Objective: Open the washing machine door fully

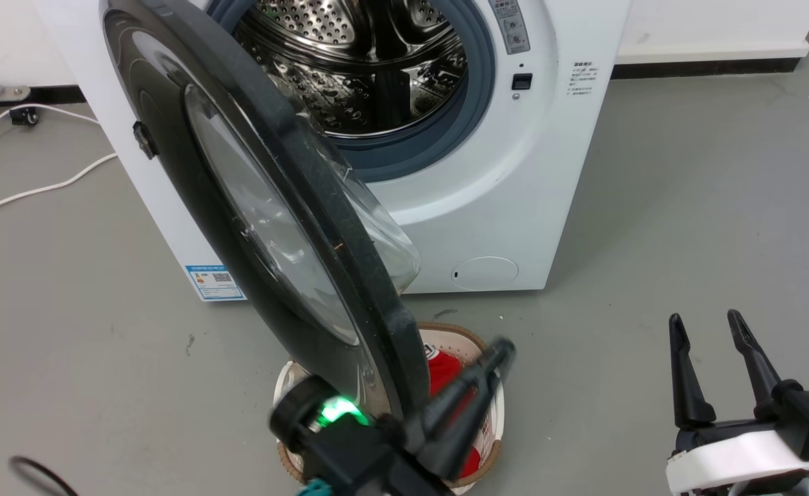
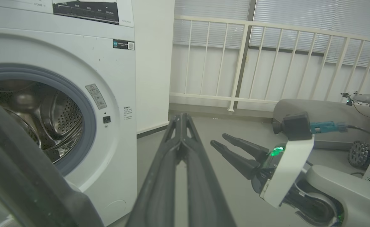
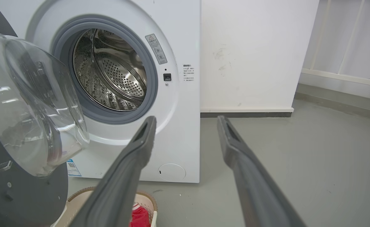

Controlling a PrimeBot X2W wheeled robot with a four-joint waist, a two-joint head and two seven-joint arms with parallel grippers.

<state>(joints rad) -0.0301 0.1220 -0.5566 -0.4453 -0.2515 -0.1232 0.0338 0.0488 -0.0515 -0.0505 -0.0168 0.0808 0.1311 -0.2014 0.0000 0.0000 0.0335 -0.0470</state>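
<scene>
The white washing machine (image 1: 501, 193) stands at the back with its steel drum (image 1: 356, 62) exposed. The washing machine door (image 1: 163, 131) is swung out towards me, almost edge-on, its glass bowl (image 3: 30, 104) facing the drum. My left gripper (image 1: 499, 351) is shut on nothing, just right of the door's lower rim on its inner side; I cannot tell whether it touches. In the left wrist view the left gripper (image 2: 180, 117) points past the door's rim (image 2: 14, 173). My right gripper (image 1: 706, 320) is open and holds nothing, low right, away from the door. The open right gripper (image 3: 185, 123) faces the machine's front.
A cream laundry basket (image 1: 459, 337) holding red cloth (image 1: 442, 368) sits on the floor under the door's lower edge. White cables (image 1: 32, 189) lie on the floor at left. A white railing (image 2: 251, 63) and a small wheeled device (image 2: 358, 154) stand to the right.
</scene>
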